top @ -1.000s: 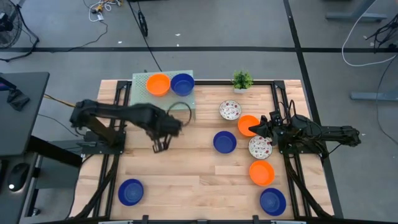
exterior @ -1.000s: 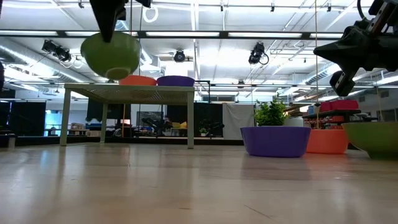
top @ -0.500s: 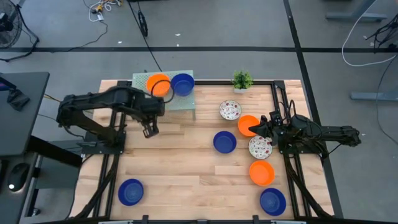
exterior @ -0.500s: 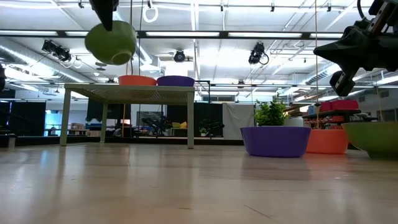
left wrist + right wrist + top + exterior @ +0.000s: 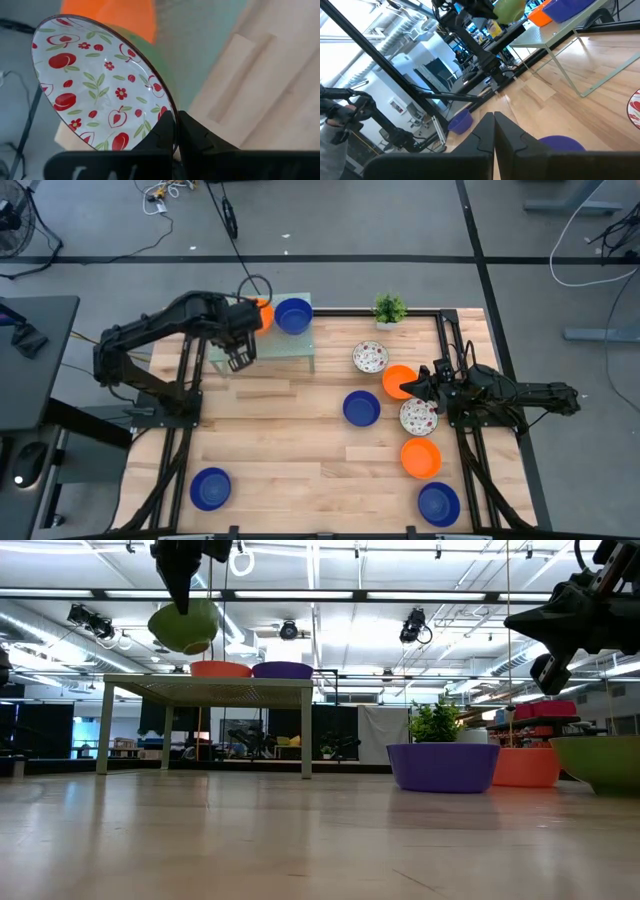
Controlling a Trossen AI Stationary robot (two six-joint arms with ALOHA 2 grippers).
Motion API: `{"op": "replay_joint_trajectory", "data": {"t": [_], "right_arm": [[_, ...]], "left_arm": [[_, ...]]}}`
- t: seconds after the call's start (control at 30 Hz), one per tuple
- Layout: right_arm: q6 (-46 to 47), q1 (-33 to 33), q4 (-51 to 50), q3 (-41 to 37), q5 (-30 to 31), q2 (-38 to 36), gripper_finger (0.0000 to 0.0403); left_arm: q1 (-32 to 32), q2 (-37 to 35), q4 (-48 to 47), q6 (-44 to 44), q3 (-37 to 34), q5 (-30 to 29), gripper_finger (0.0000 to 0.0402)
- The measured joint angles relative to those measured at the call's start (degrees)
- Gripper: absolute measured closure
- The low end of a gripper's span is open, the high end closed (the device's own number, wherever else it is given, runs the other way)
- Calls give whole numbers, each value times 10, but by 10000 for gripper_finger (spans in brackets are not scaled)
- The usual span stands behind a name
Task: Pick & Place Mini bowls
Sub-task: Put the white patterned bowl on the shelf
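Note:
My left gripper [image 5: 238,358] hangs over the left front part of a pale green mesh rack [image 5: 282,345]. It is shut on the rim of a mini bowl [image 5: 100,85], white inside with red fruit and green outside [image 5: 185,625], held tilted above the rack. An orange bowl [image 5: 263,316] and a blue bowl [image 5: 293,315] sit on the rack. On the table lie two patterned bowls [image 5: 371,358] [image 5: 418,416], orange ones [image 5: 397,380] [image 5: 421,457] and blue ones [image 5: 361,408] [image 5: 438,503] [image 5: 210,488]. My right gripper [image 5: 405,390] waits shut beside the upper orange bowl.
A small green potted plant [image 5: 389,308] stands at the table's back edge, right of the rack. Black rails run along both sides of the wooden table [image 5: 290,440]. The right arm [image 5: 500,398] lies along the right side.
The left arm has carried the patterned bowl from over the table's middle back and leftward to above the rack. The right arm has not moved.

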Motion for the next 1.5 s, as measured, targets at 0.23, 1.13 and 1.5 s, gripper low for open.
{"op": "replay_joint_trajectory", "data": {"t": [0.23, 1.13, 1.5], "right_arm": [[0, 0, 0, 0, 0, 0, 396], [0, 0, 0, 0, 0, 0, 396], [0, 0, 0, 0, 0, 0, 396]], "left_arm": [[85, -1, 0, 0, 0, -44, 392], [88, -22, 0, 2, -132, -46, 388], [89, 7, 1, 33, -132, -56, 385]]}}
